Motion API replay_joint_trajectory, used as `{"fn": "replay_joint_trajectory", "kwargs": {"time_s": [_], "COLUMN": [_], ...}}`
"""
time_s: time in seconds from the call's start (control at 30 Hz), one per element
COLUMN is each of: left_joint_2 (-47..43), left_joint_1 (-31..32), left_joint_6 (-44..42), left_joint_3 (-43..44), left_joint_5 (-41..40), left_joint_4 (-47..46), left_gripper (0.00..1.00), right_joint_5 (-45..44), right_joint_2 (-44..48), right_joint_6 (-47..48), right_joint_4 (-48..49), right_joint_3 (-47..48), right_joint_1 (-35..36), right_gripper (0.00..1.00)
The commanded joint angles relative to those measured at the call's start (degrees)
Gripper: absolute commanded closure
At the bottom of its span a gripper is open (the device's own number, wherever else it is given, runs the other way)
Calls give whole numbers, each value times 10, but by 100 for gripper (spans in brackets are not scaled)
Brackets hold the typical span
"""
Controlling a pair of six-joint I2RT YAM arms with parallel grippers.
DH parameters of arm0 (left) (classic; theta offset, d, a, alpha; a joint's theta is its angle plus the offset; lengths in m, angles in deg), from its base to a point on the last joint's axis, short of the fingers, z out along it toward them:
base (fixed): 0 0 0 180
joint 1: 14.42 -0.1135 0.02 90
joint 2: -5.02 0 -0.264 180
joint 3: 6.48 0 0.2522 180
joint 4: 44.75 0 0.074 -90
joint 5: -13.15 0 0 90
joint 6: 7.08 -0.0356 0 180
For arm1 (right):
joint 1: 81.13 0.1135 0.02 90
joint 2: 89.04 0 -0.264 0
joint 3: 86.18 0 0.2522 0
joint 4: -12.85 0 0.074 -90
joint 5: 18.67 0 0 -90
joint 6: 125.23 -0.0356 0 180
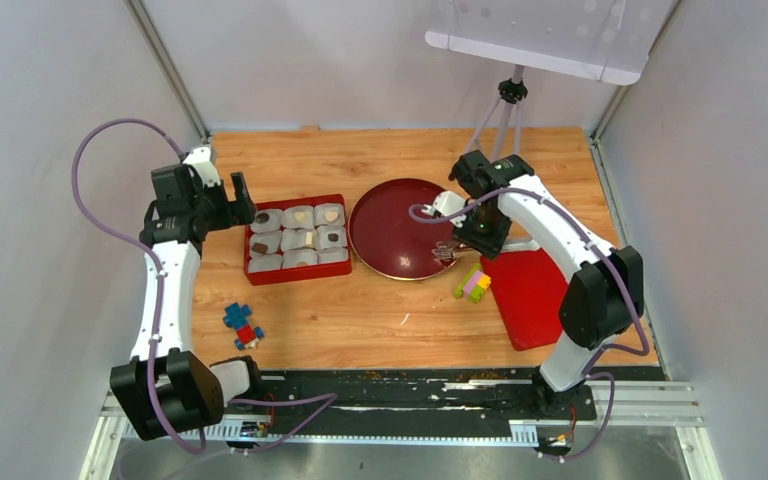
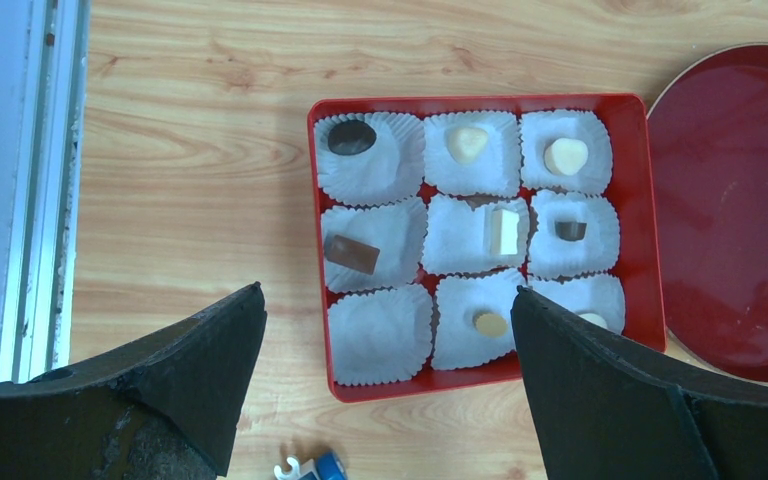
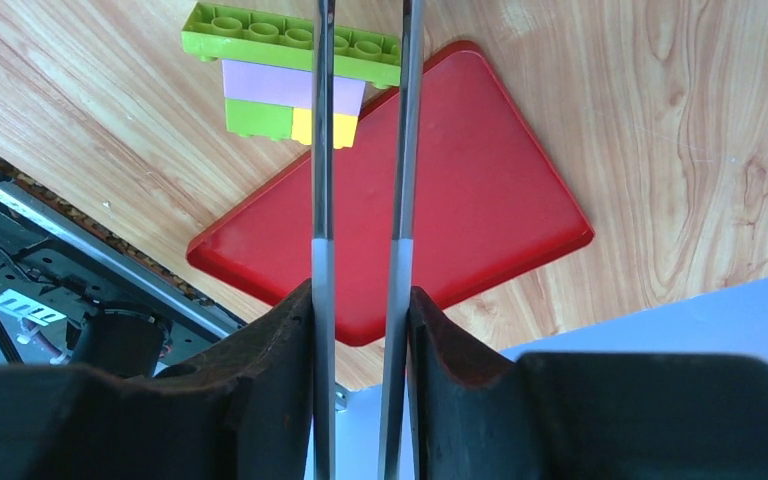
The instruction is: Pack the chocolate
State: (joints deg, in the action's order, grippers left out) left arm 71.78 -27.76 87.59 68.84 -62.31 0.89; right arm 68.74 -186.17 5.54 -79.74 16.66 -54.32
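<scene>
Nine paper cups fill one red box, three by three. Eight hold one chocolate each, five pale and three dark. The left gripper hangs over the box, fingers spread wide. The right gripper is clamped on one pair of metal tongs, above one red lid and near one dark red plate. Two block toys lie on the table.
</scene>
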Motion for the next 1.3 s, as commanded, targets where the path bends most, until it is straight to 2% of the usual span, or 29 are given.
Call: {"fn": "replay_joint_trajectory", "kwargs": {"time_s": [0.0,0.07,0.2,0.67,0.93,1.13,1.27], "left_joint_2": [-2,-4,-9,-9,-9,-13,-12], "left_joint_1": [-6,-6,-6,-6,-6,-6,-6], "left_joint_6": [6,5,5,8,9,10,11], "left_joint_3": [16,15,9,3,2,-2,-1], "left_joint_5": [7,6,6,7,7,8,9], "left_joint_4": [-21,-20,-21,-25,-26,-27,-28], "left_gripper": [0,0,0,0,0,0,0], "right_joint_5": [-13,-16,-51,-96,-114,-108,-87], "right_joint_2": [-13,-20,-31,-30,-36,-38,-46], "right_joint_6": [5,4,3,3,10,11,12], "right_joint_4": [-8,-8,-2,2,-1,1,8], "right_joint_3": [16,25,35,23,21,28,66], "right_joint_1": [-3,-4,-4,-5,-5,-5,-2], "right_gripper": [69,72,64,63,59,75,83]}}
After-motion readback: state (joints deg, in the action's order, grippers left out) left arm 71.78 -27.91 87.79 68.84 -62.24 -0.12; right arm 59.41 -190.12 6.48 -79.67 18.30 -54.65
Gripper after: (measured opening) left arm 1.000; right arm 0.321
